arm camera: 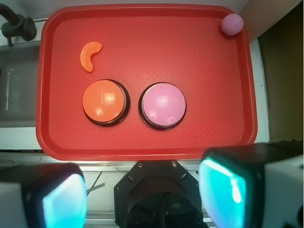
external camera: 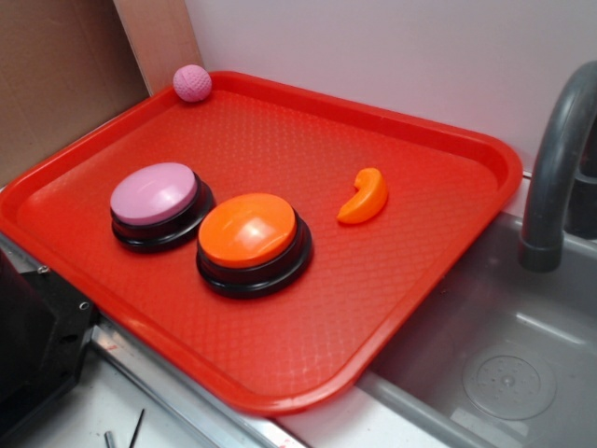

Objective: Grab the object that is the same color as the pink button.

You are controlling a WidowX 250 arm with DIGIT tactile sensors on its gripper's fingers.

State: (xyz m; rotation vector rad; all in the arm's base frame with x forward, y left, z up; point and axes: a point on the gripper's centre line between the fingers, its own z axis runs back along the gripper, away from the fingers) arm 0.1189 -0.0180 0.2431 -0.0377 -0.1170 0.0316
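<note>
A small dimpled pink ball (external camera: 192,82) (arm camera: 232,24) rests on the far corner rim of the red tray (external camera: 410,308) (arm camera: 213,71). The pink button (external camera: 155,195) (arm camera: 163,105), lilac-pink dome on a black base, stands on the tray beside an orange-topped button (external camera: 250,233) (arm camera: 104,101). In the wrist view my gripper (arm camera: 147,199) hangs high above, over the robot base near the tray's front edge, far from the ball. Its fingers (arm camera: 223,190) stand wide apart with nothing between them. In the exterior view the gripper is out of sight.
An orange crescent piece (external camera: 364,197) (arm camera: 90,55) lies on the tray. A grey sink (external camera: 504,364) with a dark faucet (external camera: 555,168) adjoins the tray. Cardboard (external camera: 56,75) and a white wall stand behind. The black robot base (arm camera: 159,194) sits before the tray.
</note>
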